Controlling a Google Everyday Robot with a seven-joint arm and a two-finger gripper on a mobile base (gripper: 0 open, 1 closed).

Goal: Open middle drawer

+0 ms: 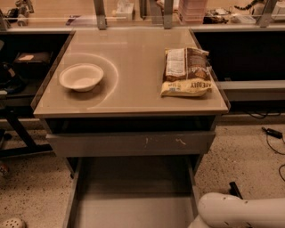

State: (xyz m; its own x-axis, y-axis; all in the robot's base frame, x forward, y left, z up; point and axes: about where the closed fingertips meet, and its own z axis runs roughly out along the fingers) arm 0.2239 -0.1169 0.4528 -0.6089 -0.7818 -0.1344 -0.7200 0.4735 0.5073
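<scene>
At the bottom right corner of the frame, only a white rounded arm segment (240, 213), cut off by the lower edge. Claw itself out of view, somewhere past that edge; impossible to tell if wide or narrow.

Just left of the arm, at bottom centre, the middle drawer (133, 202): pulled far out toward the viewer, grey floor and both grey side walls exposed, front panel outside the frame below. Right side wall just beside the arm segment; touching or not, cannot tell.

Directly above, in the middle of the frame, another grey drawer front (131, 143) with small white scratch marks right of its centre, standing out a little from the desk body, a dark gap over it.

On both sides, speckled floor (242, 151); near the right edge, a dark cable (272, 133) lying on it.

Higher up, the beige, glossy top of the desk (133, 95). On its left part, a pale bowl (81, 76), upright. On its right part, a snack bag (187, 71), lying flat, brown and white at the far end, yellow band at the near end, close to the right edge of the desk. Bowl and bag well apart.

Farthest, along the top of the frame, metal posts (100, 13), and dark shelves (31, 62) at upper left and upper right.
</scene>
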